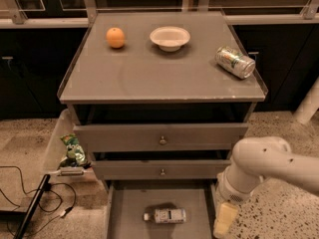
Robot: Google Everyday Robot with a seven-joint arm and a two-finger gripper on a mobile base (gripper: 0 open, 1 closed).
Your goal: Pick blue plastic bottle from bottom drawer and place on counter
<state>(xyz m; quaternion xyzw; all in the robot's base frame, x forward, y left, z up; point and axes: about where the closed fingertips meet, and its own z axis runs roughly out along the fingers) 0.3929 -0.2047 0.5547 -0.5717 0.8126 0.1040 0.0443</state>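
The blue plastic bottle [164,215] lies on its side on the floor of the open bottom drawer [129,208], white cap to the left. It looks greyish with a pale label. The counter [149,73] is the wide grey top of the cabinet above. My white arm comes in from the right. My gripper [224,220] hangs at the drawer's right edge, to the right of the bottle and apart from it, pointing down.
On the counter stand an orange [115,37], a white bowl [170,37] and a dented silver-green can [235,61] lying near the right edge. Two knobbed drawers are shut above the open one. A bin with a green bag [73,151] and cables lie at the left.
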